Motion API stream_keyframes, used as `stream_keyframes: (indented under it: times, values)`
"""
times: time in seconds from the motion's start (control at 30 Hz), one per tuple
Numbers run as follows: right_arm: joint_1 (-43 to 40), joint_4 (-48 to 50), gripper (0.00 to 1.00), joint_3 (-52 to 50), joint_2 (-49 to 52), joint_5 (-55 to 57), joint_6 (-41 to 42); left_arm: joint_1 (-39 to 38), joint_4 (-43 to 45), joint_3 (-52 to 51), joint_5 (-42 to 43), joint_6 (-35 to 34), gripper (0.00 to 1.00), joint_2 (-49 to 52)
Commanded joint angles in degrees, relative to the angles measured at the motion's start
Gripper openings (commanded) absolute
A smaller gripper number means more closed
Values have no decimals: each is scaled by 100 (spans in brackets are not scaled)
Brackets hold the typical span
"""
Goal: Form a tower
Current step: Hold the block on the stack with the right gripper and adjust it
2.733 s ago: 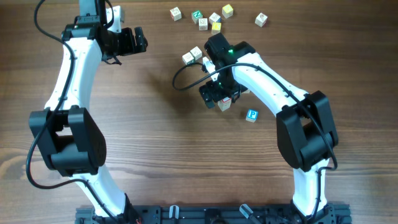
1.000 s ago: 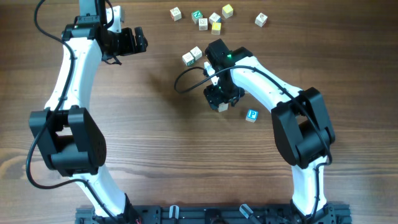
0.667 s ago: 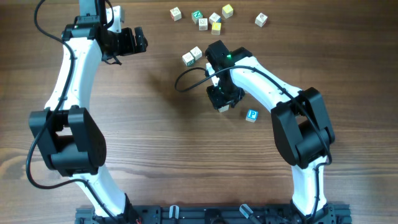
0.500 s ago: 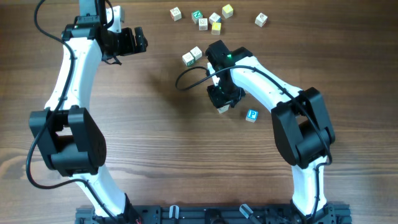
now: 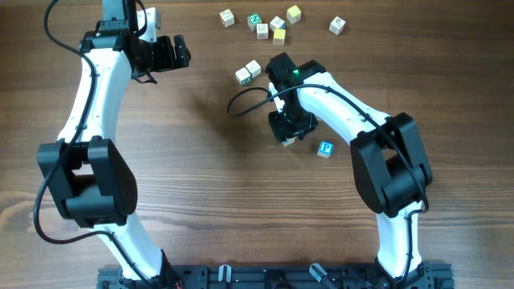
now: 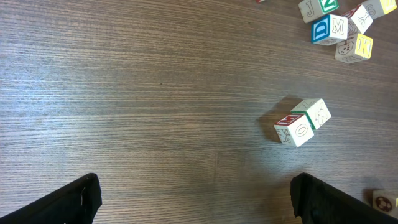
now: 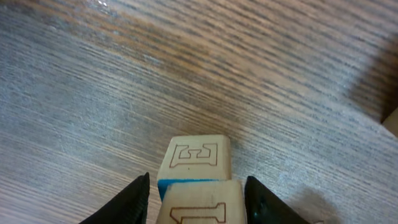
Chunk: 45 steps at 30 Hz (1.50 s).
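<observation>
In the right wrist view the tower is two pale cubes. A near cube with a red outlined letter lies over a cube marked E, and a blue edge shows between them. My right gripper straddles the near cube. The right finger is against it and the left finger stands a sliver off, so the jaws are open. From overhead, the right gripper covers most of the tower. My left gripper hangs wide open at the far left, holding nothing.
Two loose cubes lie touching just behind the right gripper, also in the left wrist view as a pair of cubes. A blue-lettered cube lies to the tower's right. Several more cubes are scattered along the far edge.
The right gripper came down a little and settled over the stack. Its jaws narrowed, and are still closing. The left arm has not moved.
</observation>
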Motion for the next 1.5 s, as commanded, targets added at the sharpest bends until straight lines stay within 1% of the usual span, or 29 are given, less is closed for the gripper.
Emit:
stream_keyframes:
  times: [0.0, 0.1, 0.27, 0.47, 0.5, 0.57, 0.63, 0.8, 0.93, 1.03, 1.07, 1.23, 1.3, 1.47]
  values:
    - [-2, -33, 49, 153, 48, -24, 162, -15, 13, 17, -15, -13, 100, 39]
    - [-2, -52, 48, 155, 48, -24, 168, -15, 13, 17, -15, -13, 100, 39]
    - [-2, -83, 38, 157, 48, -24, 166, -15, 13, 15, -15, -13, 100, 39]
    - [-2, -83, 33, 157, 48, -22, 166, -15, 13, 17, -15, -13, 100, 39]
    - [-2, -83, 29, 157, 48, -22, 168, -15, 11, 17, -15, -13, 100, 39]
    - [-2, -83, 28, 157, 48, -22, 170, -15, 11, 17, -15, -13, 100, 39]
    - [-2, -79, 27, 157, 48, -20, 315, -15, 11, 17, -15, -13, 100, 39]
    - [-2, -90, 19, 157, 48, -24, 321, -15, 13, 15, -15, -13, 100, 39]
    - [-2, -68, 13, 157, 48, -15, 514, -15, 13, 17, -15, -13, 100, 39]
    - [-2, -61, 5, 157, 48, 90, 780, -15, 11, 17, -15, -13, 100, 39]
    - [-2, -61, 5, 157, 48, 90, 850, -15, 11, 17, -15, -13, 100, 39]
    - [-2, -42, 5, 157, 48, 173, 1547, -15, 13, 17, -15, -13, 100, 39]
    - [-2, -28, 5, 157, 48, 175, 1976, -15, 13, 17, -15, -13, 100, 39]
    - [-2, -4, 4, 157, 48, 190, 2485, -15, 13, 17, -15, -13, 100, 39]
